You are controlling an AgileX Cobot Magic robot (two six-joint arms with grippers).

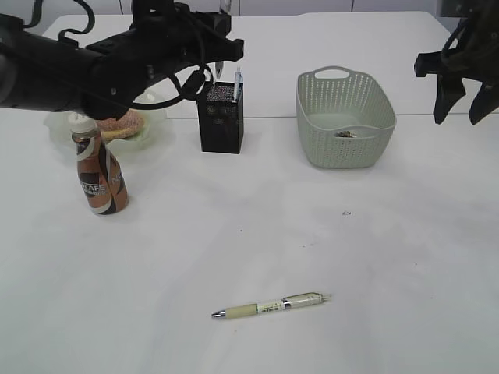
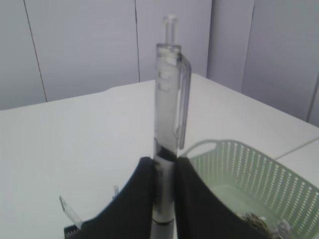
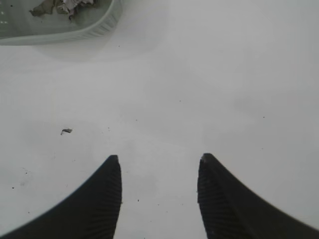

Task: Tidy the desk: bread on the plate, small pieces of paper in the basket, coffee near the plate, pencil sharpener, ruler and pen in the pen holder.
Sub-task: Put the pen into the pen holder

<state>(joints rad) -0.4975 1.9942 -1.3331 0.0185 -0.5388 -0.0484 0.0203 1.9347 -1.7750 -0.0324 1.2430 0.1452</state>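
Holding a clear-barrelled pen point(image 2: 168, 124) upright, your left gripper point(image 2: 164, 199) has its fingers point(image 2: 144, 194) clamped on the lower barrel, with the clicker end pointing straight up and the long axis vertical. You appear to keep it vertical so it can drop tip-first into the pen holder point(image 1: 220, 117), which stands directly below the left arm in the exterior view; the wrist view shows a clear strip, probably the ruler point(image 2: 71, 212), already poking from the mesh. A second pen point(image 1: 271, 305) lies on the counter point(image 1: 374, 257) near the front edge, well apart from the holder, its long axis running roughly left to right with the metal tip at the left end. Your right gripper point(image 3: 158, 199) hovers over bare counter beside the basket point(image 1: 345, 117), fingers apart and holding nothing. The paper scraps point(image 3: 62, 6) sit inside the basket. The bread point(image 1: 121, 125) rests on the plate point(image 1: 156, 128), and the coffee point(image 1: 100, 173) stands upright just beside it. Judged from this, one pen is being delivered; the second awaits collection.
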